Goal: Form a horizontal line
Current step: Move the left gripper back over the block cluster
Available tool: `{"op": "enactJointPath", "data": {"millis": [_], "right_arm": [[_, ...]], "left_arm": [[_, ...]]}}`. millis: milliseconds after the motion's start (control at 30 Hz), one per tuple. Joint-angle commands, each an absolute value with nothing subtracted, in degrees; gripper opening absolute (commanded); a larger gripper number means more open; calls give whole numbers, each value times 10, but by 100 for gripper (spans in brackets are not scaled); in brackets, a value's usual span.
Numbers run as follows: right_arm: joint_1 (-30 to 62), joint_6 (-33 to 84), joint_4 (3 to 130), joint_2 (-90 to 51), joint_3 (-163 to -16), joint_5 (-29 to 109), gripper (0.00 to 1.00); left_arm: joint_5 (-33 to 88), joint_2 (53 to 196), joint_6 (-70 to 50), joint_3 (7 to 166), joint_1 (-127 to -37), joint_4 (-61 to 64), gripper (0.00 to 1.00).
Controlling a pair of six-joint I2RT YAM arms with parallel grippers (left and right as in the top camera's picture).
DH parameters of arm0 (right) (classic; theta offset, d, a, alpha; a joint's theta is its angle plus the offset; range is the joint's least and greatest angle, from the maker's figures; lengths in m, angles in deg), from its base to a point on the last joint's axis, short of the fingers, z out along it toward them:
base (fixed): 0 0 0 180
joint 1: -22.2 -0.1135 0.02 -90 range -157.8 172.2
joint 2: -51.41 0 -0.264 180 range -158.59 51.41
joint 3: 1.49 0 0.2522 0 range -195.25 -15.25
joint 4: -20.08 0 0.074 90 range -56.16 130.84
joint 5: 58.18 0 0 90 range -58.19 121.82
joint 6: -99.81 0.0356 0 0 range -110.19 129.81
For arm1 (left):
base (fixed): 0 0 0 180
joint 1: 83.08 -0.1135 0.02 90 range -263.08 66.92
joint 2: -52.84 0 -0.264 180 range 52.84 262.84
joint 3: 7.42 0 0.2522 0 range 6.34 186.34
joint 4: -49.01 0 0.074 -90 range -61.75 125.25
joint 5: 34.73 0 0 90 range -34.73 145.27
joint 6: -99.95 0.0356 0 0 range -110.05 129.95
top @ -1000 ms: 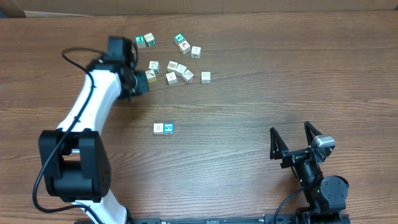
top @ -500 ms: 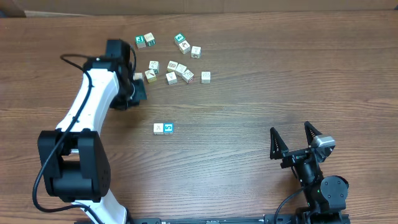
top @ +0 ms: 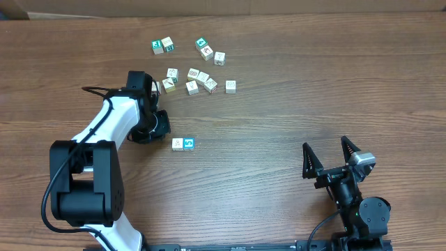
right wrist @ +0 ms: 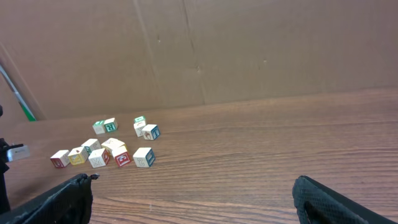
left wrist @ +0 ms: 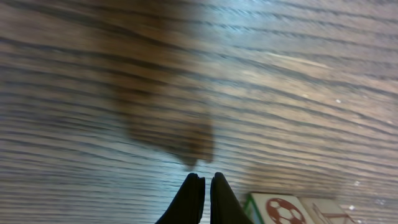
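From overhead, your left fingers (top: 155,127) are hard to read under the dark wrist. Just to their right lies the horizontal line (top: 184,143), so far only two cubes touching side by side on the desk (top: 279,104): a whitish cube (top: 178,143) nearer the fingers and the blue cube with a white 5 (top: 189,143) on its far side. The loose cubes (top: 198,78) lie scattered beyond the fingers, well apart from that pair. Your right fingers (top: 307,164) stand spread wide, with nothing between them and far from every cube.

In the left wrist view, your left fingers (left wrist: 202,190) are pressed together and pinch nothing. Just to their right sits a cube with a red ball print (left wrist: 278,210), with another cube (left wrist: 324,213) touching it; the desk is blurred here.

In the right wrist view, your right fingers (right wrist: 65,199) are spread to both lower corners, and the loose cubes (right wrist: 109,149) lie well ahead, toward the left.
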State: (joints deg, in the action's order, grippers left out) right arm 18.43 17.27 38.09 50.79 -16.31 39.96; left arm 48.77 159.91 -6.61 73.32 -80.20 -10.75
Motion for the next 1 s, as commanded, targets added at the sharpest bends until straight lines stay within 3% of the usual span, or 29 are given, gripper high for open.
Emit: {"op": "enactJointPath", "data": {"millis": [0,967], "right_arm": [[187,174,378,512,-157,400,100],[187,174,378,512,-157,400,100]], "left_arm": [[460,1604,-69,720,-791,-108,4],[499,1604,-68,717,-759,-86,4]]}}
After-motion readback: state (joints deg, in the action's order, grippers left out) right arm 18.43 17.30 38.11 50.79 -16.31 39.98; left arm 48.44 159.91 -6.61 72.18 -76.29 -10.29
